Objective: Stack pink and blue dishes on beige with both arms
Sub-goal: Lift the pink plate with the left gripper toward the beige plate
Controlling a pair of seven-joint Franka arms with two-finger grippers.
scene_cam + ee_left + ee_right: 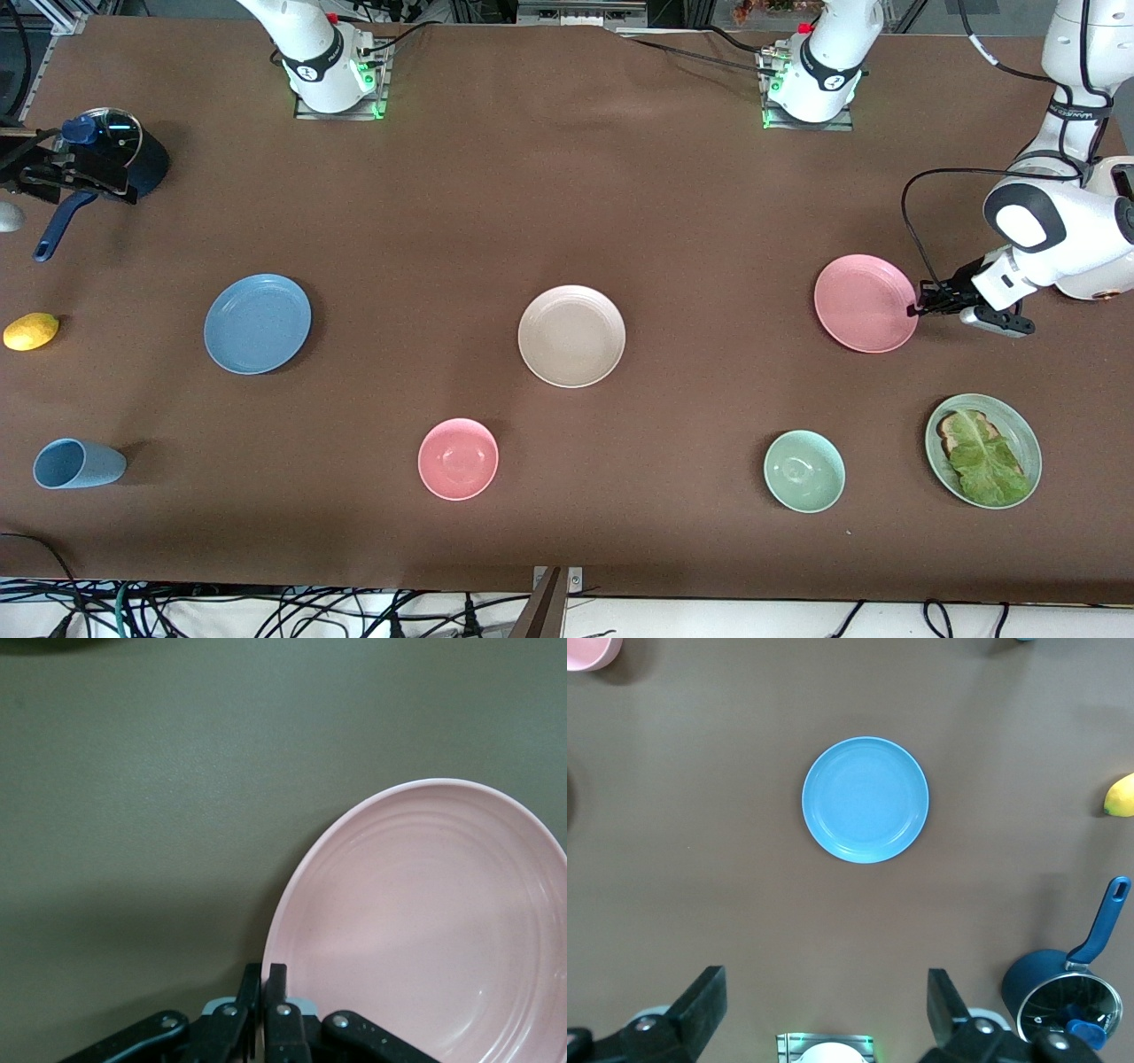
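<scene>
item: pink plate [864,302], flat, round, matte, ringed rim; lies on the brown table [567,195] toward the left arm's end, well apart from the beige plate [571,336] at the table's middle. its rim on the side toward the left arm's end is pinched by the left gripper [921,306], fingers [276,992] brought together on the thin edge, one above and one below by the look of the left wrist view; the grip sits at the edge, probably because a flat plate offers no other purchase. the plate seems slightly tipped, the held side a little raised, though whether it has left the table cannot be told. being round it has no long axis; its open face points upward. item: blue plate [257,323], same form, face up, flat on the table toward the right arm's end, near a yellow lemon [31,331] and a blue cup [78,463] lying on its side. item: right gripper [824,1010], high over the table above the blue plate, fingers spread wide and holding nothing; the arm waits, apparently staged for its own pick. item: beige plate, bare, face up, between the two coloured plates, so each arm has a similar reach to it. other stock: pink bowl [458,458] and green bowl [804,470] nearer the front camera than the beige plate; green plate [983,450] carrying bread and lettuce; blue saucepan [111,164] with glass lid at the right arm's end.
</scene>
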